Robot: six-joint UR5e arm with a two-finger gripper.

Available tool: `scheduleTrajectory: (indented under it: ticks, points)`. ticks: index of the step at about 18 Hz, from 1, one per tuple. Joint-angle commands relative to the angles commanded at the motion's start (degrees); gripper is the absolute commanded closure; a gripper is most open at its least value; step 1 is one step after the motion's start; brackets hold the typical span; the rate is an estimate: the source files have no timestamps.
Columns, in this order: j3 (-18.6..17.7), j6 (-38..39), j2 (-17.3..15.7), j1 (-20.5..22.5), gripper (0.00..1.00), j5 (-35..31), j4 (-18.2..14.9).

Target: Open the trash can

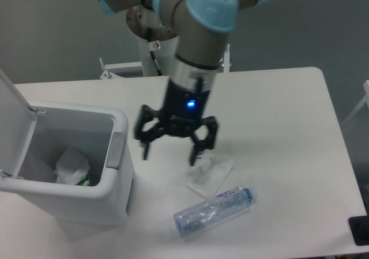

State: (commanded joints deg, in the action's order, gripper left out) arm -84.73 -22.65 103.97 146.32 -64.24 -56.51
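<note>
The trash can (86,204) is a large boxy white bin at the left front of the table. Its flat white lid (11,112) stands swung up at the far left, so the inside shows, with crumpled white paper (72,165) in it. A grey push-button tab (114,150) sits on its right rim. My gripper (170,153) hangs just right of the bin, above the table, fingers spread open and empty. It is apart from the tab.
A clear plastic bottle (213,211) lies on its side at the front of the table. A crumpled clear wrapper (210,171) lies just under my right finger. The table's right edge is at far right.
</note>
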Motion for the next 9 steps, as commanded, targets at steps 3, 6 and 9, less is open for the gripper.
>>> scheduleTrajectory:
  ticks: [3,6,9]
  points:
    - [0.00,-10.37,1.49,4.74,0.00,-1.49,0.00]
    - [0.00,-20.39,2.72,9.40,0.00,-1.85,-0.09]
    - [0.88,-27.78,4.74,12.49,0.00,-4.12,-0.44]
